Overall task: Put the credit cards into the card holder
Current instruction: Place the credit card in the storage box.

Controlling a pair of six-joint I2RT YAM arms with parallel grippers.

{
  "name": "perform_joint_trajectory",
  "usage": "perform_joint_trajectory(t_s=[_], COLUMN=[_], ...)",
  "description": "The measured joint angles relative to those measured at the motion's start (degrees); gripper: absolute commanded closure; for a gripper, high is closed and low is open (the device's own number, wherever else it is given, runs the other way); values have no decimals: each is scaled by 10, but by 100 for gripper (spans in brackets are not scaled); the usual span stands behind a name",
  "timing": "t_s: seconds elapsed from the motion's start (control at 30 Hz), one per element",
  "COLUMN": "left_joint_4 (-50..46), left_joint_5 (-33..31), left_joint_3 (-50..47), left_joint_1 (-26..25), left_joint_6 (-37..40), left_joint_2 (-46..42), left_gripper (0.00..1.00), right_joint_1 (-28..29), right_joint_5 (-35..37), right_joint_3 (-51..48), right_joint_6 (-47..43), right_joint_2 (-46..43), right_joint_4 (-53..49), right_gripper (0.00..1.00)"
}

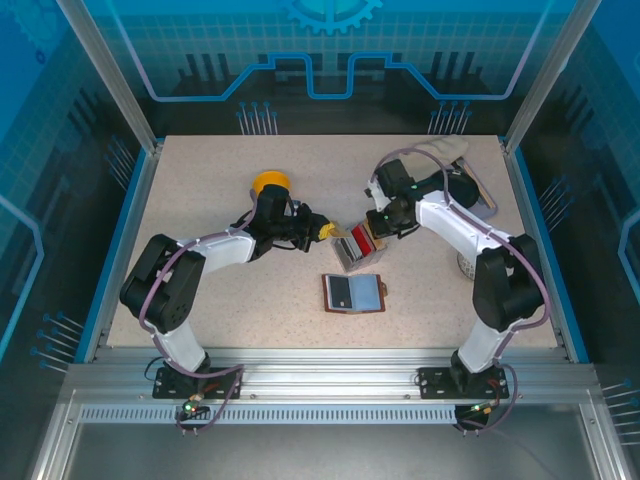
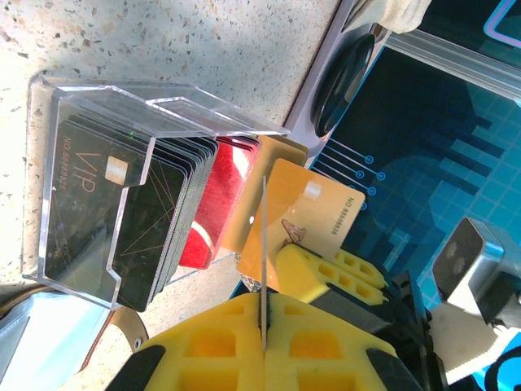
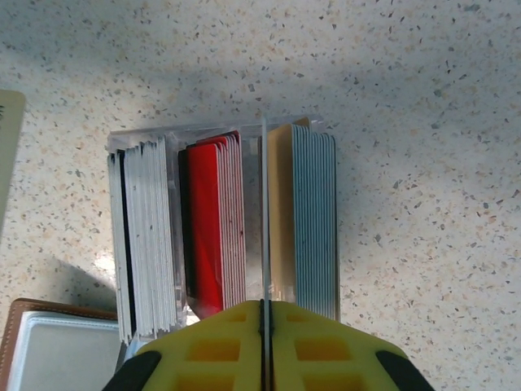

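Mid-table, the tray [image 1: 350, 262] stands packed with upright cards [image 3: 213, 220] (black, red, tan, grey). Left gripper [image 2: 264, 305] is clamped on a thin card [image 2: 264, 228]. At its 3 o'clock, right gripper [image 3: 264, 308] pinches a gold card [image 2: 317, 213] over the tray. Holder [image 1: 375, 295] lies open at the tray's 6 o'clock.

Speckled beige tabletop [image 1: 200, 190] inside blue circuit-patterned walls [image 1: 400, 40], aluminium frame posts [image 1: 105, 70].

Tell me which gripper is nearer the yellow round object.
Left. The left gripper lies just front-right of the yellow round object; the right gripper sits farther right, at the clear card tray.
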Motion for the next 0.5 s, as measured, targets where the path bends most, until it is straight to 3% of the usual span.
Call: perform_joint_trajectory(t_s=[0.3,0.5], left_joint_4=[-4,-18], left_joint_5=[0,0], left_joint_3=[2,12], left_joint_1=[0,0], left_joint_6=[11,26], left_joint_2=[0,0], left_gripper=[100,100], right_joint_1=[21,33], right_joint_5=[42,66], right_joint_3=[-14,-17], right_joint_6=[0,1], right_joint_2=[13,13], right_joint_4=[12,18], right_gripper=[83,88])
